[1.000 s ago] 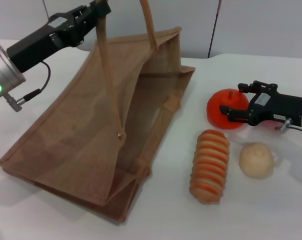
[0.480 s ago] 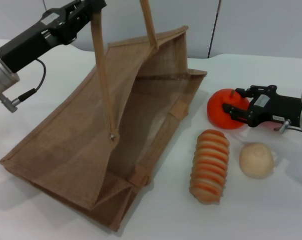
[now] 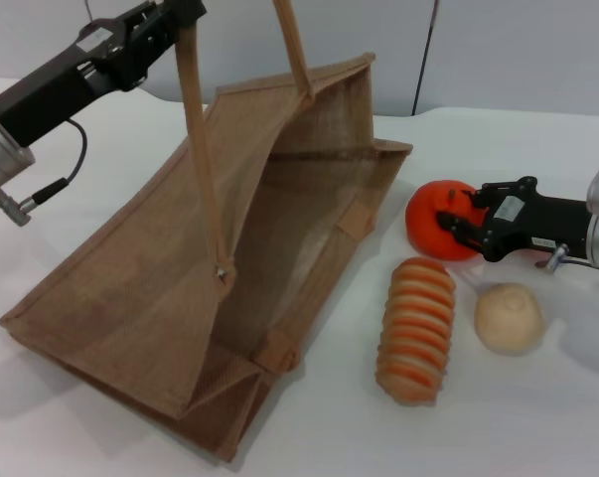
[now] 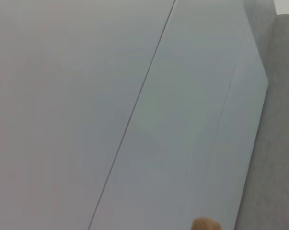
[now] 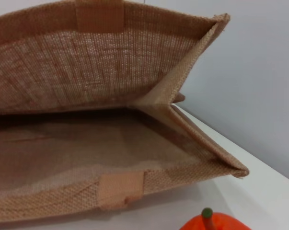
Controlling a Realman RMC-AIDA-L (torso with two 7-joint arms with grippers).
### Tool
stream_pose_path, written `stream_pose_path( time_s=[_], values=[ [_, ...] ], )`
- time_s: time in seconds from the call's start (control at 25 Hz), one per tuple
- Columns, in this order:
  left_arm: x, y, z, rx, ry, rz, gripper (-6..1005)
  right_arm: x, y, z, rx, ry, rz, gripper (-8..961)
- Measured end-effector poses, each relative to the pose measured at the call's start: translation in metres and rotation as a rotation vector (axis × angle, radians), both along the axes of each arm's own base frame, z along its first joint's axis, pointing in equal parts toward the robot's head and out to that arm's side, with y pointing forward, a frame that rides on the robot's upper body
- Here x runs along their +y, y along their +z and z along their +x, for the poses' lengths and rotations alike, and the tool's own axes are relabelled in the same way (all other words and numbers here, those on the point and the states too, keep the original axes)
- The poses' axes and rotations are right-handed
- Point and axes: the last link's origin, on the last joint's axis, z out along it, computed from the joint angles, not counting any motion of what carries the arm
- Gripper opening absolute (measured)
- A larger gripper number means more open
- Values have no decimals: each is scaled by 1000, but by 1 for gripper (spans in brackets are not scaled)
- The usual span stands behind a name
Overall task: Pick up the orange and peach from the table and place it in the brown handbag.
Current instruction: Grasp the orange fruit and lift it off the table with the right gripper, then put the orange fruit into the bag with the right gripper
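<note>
The right gripper [image 3: 456, 220] is closing its jaws around the orange [image 3: 436, 220] just above the white bench [image 3: 537, 397], beside the brown handbag [image 3: 229, 248]. The left gripper [image 3: 175, 15], raised at the far left, grips one handle, jaws pressed on the webbing, holding the bag's mouth open. A striped bread [image 3: 415, 330] and a beige bun [image 3: 509, 316] lie nearby.

We see the orange [image 3: 440, 221], stem up, beside the brown handbag [image 3: 150, 288], which lies tilted, mouth open; the peach is hidden.
</note>
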Motion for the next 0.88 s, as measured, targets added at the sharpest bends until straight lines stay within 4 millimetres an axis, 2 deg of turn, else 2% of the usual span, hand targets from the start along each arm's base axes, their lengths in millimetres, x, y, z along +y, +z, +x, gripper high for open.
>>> stream_pose_path(
  time_s=[0.28, 0.88],
  values=[
    [0, 0, -2, 2, 11, 3, 128, -1, 0, -7, 43, 17, -17, 322],
    [4, -1, -2, 18, 24, 6, 128, -13, 26, -35, 184, 195, -73, 220]
  ],
)
